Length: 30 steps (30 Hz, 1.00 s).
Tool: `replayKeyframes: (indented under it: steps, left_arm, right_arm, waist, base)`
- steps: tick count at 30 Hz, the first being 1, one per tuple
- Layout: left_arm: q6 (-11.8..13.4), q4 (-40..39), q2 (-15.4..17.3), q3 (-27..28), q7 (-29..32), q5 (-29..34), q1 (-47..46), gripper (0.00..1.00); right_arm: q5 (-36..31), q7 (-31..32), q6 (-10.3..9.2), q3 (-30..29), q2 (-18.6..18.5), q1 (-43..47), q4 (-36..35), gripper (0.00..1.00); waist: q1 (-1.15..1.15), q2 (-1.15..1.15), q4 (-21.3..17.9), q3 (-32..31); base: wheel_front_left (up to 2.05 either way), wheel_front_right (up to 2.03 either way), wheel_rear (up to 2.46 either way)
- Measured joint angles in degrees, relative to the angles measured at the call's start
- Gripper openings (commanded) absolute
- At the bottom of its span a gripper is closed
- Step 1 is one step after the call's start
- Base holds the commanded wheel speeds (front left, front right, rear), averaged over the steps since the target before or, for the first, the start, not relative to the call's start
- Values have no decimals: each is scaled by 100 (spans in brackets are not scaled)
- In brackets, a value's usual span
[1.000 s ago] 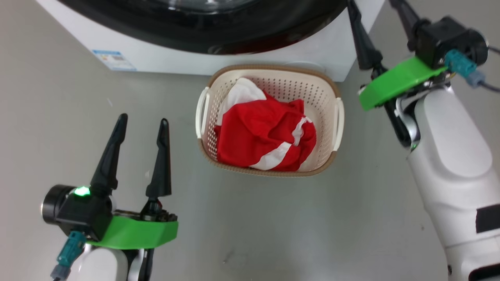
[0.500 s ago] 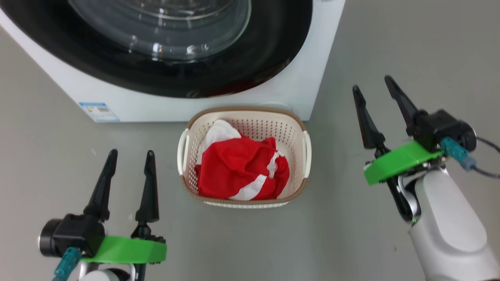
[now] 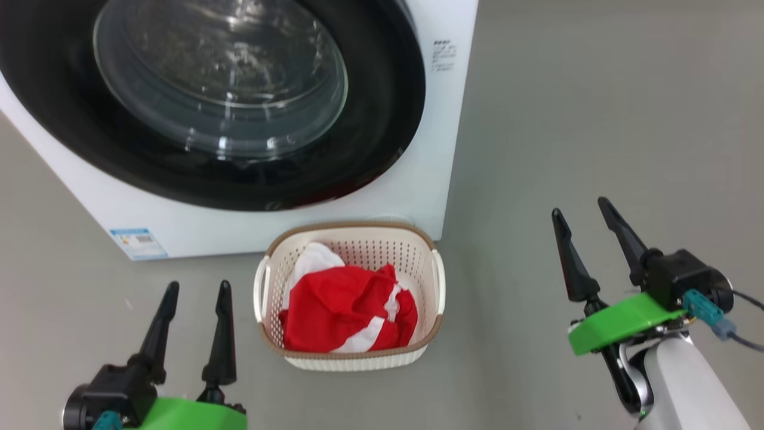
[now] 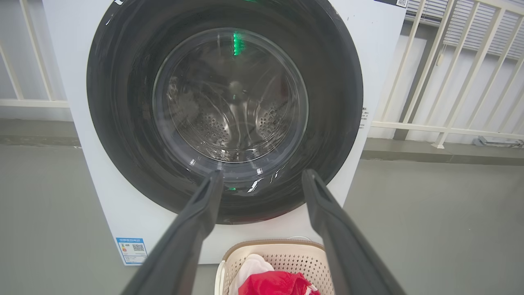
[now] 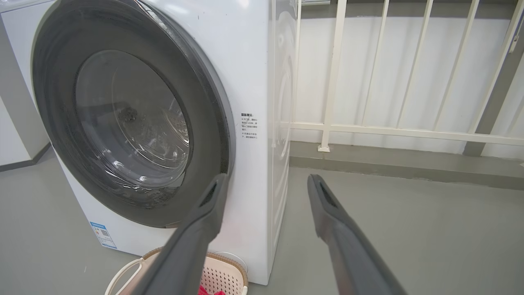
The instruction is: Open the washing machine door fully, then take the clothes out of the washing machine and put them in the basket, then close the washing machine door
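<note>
The washer (image 3: 431, 179), upper left, has its door (image 3: 382, 119) shut; clothes (image 3: 340, 310) lie in the basket (image 3: 352, 227) below. Left claw (image 3: 199, 285) and right claw (image 3: 579, 206) gape, empty.

1 washer (image 3: 444, 149) w/ 1 door (image 3: 382, 119), 1 basket (image 3: 352, 358), 1 clothes heap (image 3: 340, 310).

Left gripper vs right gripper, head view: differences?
Left gripper sits low, close beside the basket, fingers pointing nearly straight up. Right gripper sits higher, farther from the basket, fingers leaning left. Both are open and empty.
</note>
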Motion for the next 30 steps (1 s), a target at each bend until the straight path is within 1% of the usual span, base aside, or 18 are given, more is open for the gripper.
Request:
replayKeyframes:
  steps: [6, 16, 21, 30]
  left_arm:
    - [-45, 23, 20, 53, 0, -9, 236, 100]
    - [-99, 16, 34, 144, 0, -9, 404, 100]
    - [-99, 24, 45, 176, 0, 3, 550, 100]
    - [-108, 20, 48, 226, 0, 0, 588, 100]
  right_arm:
    - [47, 0, 0, -19, 15, 360, -325, 100]
    - [44, 0, 0, -111, 26, 889, -850, 100]
    - [43, 0, 0, -137, 35, 1108, -914, 100]
    - [43, 0, 0, -120, 43, 1173, -949, 100]
  waist:
    - [0, 0, -98, -255]
    - [0, 0, -175, -463]
    - [0, 0, -183, -556]
    - [0, 0, -157, -590]
  base:
    - [0, 0, 0]
    - [0, 0, 0]
    - [0, 0, 0]
    - [0, 0, 0]
